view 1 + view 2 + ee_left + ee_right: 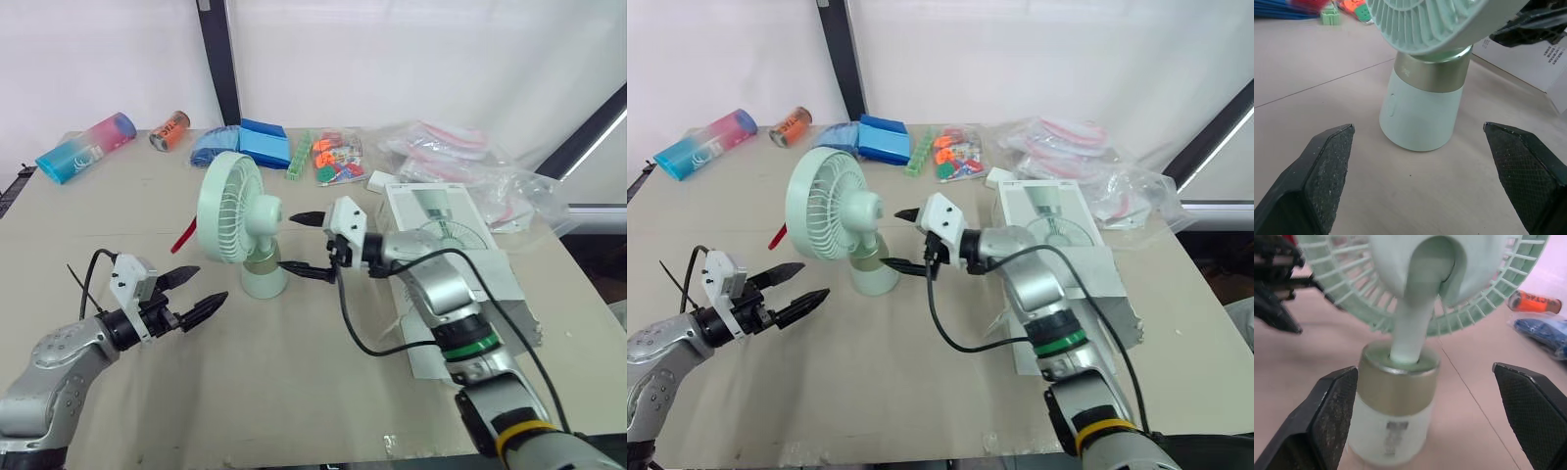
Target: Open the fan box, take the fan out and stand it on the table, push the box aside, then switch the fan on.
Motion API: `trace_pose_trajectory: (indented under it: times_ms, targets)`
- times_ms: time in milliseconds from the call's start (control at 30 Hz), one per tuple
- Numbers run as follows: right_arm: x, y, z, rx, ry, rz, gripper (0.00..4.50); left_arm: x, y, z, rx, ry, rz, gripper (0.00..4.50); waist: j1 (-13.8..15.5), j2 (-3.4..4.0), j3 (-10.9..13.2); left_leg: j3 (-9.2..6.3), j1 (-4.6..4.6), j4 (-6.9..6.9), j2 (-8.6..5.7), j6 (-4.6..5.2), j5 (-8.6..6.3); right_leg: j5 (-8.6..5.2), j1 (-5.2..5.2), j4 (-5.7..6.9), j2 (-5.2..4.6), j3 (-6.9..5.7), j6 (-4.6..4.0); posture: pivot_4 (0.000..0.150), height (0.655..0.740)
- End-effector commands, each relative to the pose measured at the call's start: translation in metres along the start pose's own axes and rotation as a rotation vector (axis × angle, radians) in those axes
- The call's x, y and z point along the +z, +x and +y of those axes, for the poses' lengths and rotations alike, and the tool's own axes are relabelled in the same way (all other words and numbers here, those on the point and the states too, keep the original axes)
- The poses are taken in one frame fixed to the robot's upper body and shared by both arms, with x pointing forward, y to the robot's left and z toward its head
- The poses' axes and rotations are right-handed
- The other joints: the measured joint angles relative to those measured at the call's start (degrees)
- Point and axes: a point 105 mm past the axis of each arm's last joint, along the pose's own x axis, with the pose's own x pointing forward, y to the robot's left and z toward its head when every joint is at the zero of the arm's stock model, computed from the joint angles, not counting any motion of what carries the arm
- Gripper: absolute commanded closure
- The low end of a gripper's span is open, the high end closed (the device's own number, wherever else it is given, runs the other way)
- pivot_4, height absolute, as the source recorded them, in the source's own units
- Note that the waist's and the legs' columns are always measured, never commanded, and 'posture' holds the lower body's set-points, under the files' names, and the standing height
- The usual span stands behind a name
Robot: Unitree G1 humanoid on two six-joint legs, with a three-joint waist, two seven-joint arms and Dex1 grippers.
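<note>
The mint-green fan [235, 217] stands upright on the table, its round base [263, 275] with a gold band on the tabletop. My right gripper [292, 243] is open just to the right of the fan, one finger beside the motor housing and one beside the base, touching neither. In the right wrist view the base [1396, 416] sits between the spread fingers [1327, 416]. My left gripper [208, 286] is open and empty, a short way in front and to the left of the fan. The white fan box [446, 230] lies flat to the right, under my right arm.
Along the back edge lie a pink-and-blue bottle [86, 147], an orange can [170, 129], blue packets [250, 144], a bag of orange pieces [336, 157] and clear plastic bags [460, 157]. A red strip [183, 236] lies behind the fan. Bare tabletop stretches in front of the fan.
</note>
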Motion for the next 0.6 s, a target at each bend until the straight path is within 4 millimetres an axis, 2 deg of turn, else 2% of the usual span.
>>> trace_pose_trajectory:
  times_ms: [33,233,467,600]
  targets:
    - [0.016,-0.01,0.006,0.004,-0.055,-0.006,0.02,0.009,0.0,0.001,-0.025,0.059,-0.016,0.0,-0.03,-0.02,-0.01,-0.01,0.0,0.0,0.0,0.0,0.0,0.0,0.01,0.0,0.0,0.0,0.0,0.15,0.74]
    - [0.019,-0.037,0.003,-0.117,-0.023,0.046,0.02,0.009,-0.008,0.012,-0.058,0.183,0.05,0.0,0.01,-0.02,-0.01,-0.01,0.01,0.0,0.0,0.0,0.0,-0.01,0.02,0.0,0.01,0.0,0.01,0.15,0.74]
    - [0.017,-0.069,0.009,-0.268,0.099,0.132,0.02,0.016,-0.01,0.023,-0.049,0.192,0.047,0.0,0.07,-0.03,-0.01,-0.07,-0.04,0.0,-0.01,0.01,0.0,-0.03,0.02,-0.04,0.0,-0.04,0.04,0.15,0.74]
    - [0.014,-0.076,0.015,-0.309,0.142,0.169,0.02,0.018,-0.009,0.029,-0.02,0.192,0.04,0.0,-0.06,-0.03,-0.01,0.0,-0.02,0.01,0.0,0.01,0.0,-0.03,0.02,-0.04,0.01,-0.01,0.05,0.15,0.74]
